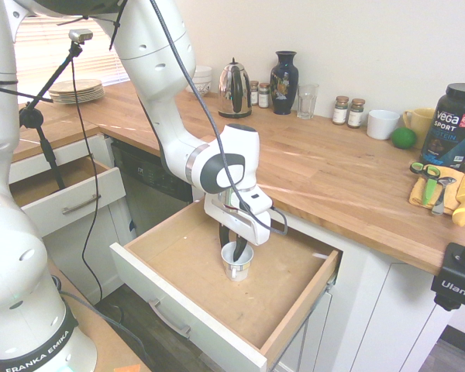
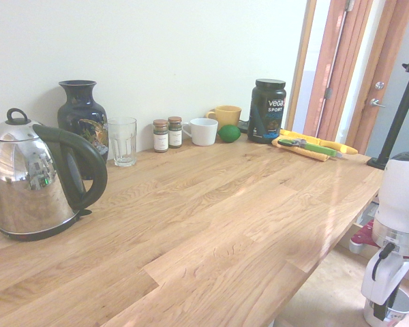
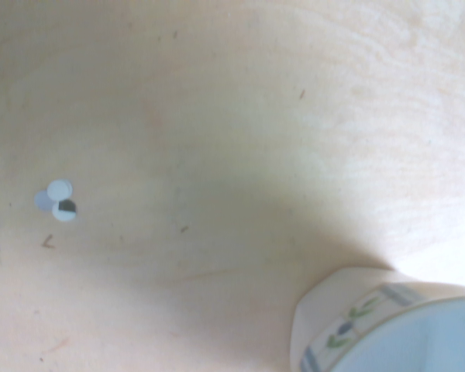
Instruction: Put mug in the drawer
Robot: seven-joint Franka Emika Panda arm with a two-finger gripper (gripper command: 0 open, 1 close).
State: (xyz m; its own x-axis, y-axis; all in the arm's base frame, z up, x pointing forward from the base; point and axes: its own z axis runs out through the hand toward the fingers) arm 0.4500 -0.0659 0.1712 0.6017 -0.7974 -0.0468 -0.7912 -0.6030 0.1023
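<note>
The end effector (image 1: 236, 252) pinched the mug (image 1: 237, 262) by its rim, keeping it upright on the open drawer (image 1: 182, 256) floor for release.

A long wooden countertop (image 1: 310, 167) is set against a plain pale wall (image 2: 191, 48), over white cabinet fronts (image 1: 387, 310). A window with blinds (image 1: 58, 46) is seen at the far end, and strong daylight is let in there. In the second exterior view, reddish wooden door frames (image 2: 337, 68) and a door handle (image 2: 376, 103) are shown beyond the counter's end.
</note>
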